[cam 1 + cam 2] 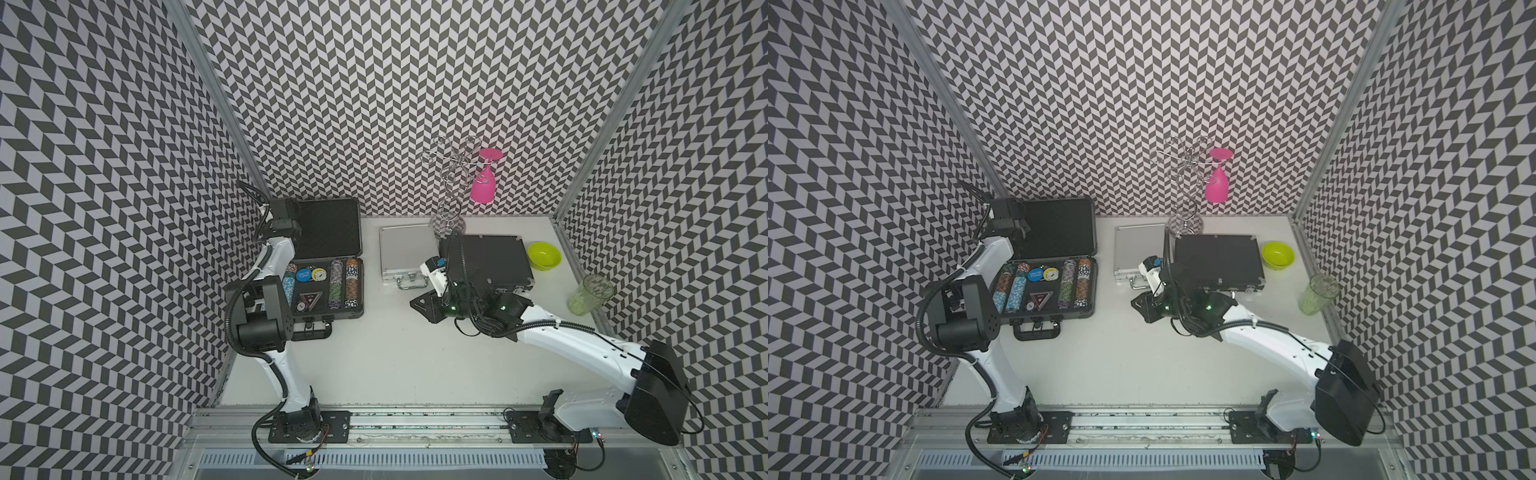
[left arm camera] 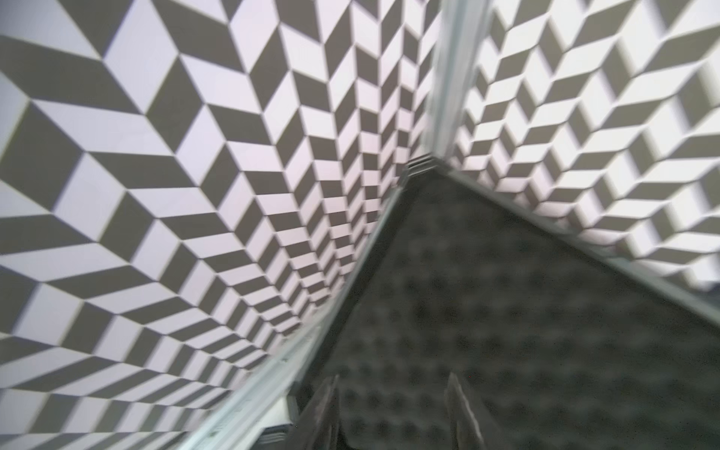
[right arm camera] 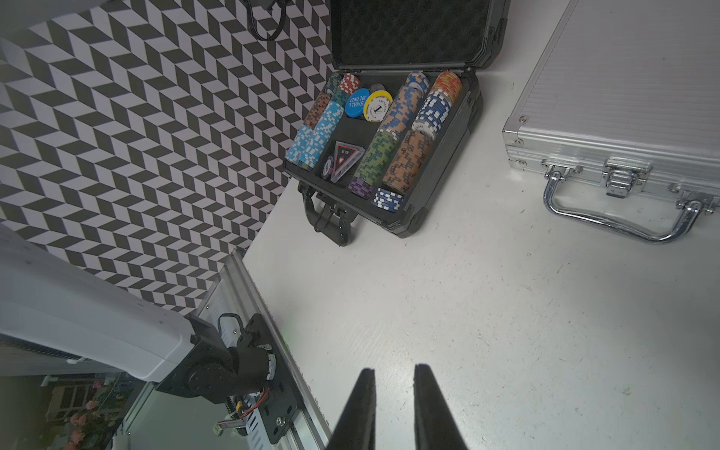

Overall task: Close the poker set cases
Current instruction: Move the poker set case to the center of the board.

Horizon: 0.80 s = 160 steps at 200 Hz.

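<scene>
A black poker case (image 1: 357, 291) stands open at the back left, chips in its base and its foam-lined lid (image 1: 328, 226) upright against the wall. My left gripper (image 1: 286, 216) is up at the lid's far left corner. In the left wrist view it (image 2: 393, 376) is open, with the lid's foam (image 2: 526, 311) right behind the fingers and nothing gripped. A silver case (image 1: 405, 249) lies shut in the middle. A second black case (image 1: 494, 257) lies shut to its right. My right gripper (image 1: 415, 303) hovers over bare table in front of the silver case, narrowly open (image 3: 394, 370) and empty.
A wire glass rack (image 1: 451, 183) with a pink glass (image 1: 484, 183) stands at the back wall. A green bowl (image 1: 544, 254) and a green tumbler (image 1: 590, 293) sit by the right wall. The left case's handle (image 1: 313, 332) juts toward the front.
</scene>
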{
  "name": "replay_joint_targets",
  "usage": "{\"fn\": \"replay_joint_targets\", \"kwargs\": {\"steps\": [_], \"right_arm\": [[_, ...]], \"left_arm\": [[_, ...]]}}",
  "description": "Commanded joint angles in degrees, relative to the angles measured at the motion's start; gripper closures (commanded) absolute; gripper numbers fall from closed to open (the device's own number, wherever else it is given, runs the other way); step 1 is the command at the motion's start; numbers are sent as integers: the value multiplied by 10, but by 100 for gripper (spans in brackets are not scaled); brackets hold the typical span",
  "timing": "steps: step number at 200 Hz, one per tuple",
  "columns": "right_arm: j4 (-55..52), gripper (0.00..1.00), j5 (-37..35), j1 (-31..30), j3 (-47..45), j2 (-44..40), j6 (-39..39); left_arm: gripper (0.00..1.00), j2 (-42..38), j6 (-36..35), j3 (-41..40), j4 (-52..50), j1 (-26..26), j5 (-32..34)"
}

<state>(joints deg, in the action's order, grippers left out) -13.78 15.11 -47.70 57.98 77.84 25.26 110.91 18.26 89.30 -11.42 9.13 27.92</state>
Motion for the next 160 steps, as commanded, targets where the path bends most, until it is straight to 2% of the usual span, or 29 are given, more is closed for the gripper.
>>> {"fn": "replay_joint_targets", "kwargs": {"steps": [1,27,82,94,114,160], "right_arm": [[8,80,9,3,-2,-24,-3],[1,80,20,4,5,-20,-4],[-8,80,26,2,26,8,-2],[-6,80,29,2,28,12,1],[-7,80,32,0,35,18,3],[-3,80,32,-2,46,35,6]], "left_arm": [[52,42,-60,41,-20,7,42],[51,68,-104,34,-6,30,39],[51,41,-106,-32,45,96,-12],[51,42,-95,-38,49,115,-42],[53,51,-80,-43,64,142,-140],[55,48,-70,-64,113,143,-229]]}}
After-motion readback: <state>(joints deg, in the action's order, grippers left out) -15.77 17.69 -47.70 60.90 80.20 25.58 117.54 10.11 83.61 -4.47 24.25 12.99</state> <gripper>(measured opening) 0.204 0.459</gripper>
